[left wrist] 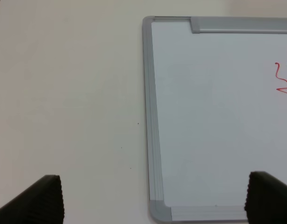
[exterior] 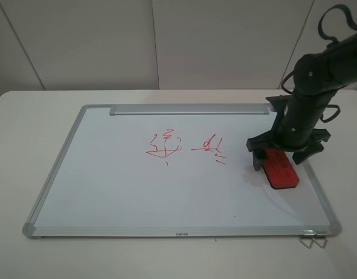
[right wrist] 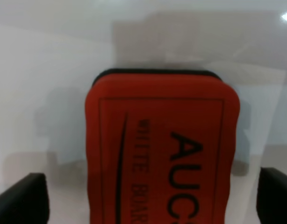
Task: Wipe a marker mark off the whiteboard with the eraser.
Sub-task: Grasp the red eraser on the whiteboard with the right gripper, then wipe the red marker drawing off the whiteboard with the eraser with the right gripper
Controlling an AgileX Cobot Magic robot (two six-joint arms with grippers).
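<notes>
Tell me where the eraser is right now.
In the exterior high view the eraser lies on the whiteboard near its right edge, under the right gripper, whose open jaws straddle it.

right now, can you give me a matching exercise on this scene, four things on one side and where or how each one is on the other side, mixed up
Things:
1. eraser
2. marker mark
3. tray strip
4. left gripper

Places or states:
A. open, holding nothing
B. along the far edge of the whiteboard
C. lying between the open fingers of the right gripper, by the board's right edge
D. near the board's middle, left of the narrower scribble

Pairs: 1-C, 2-D, 3-B, 4-A
</notes>
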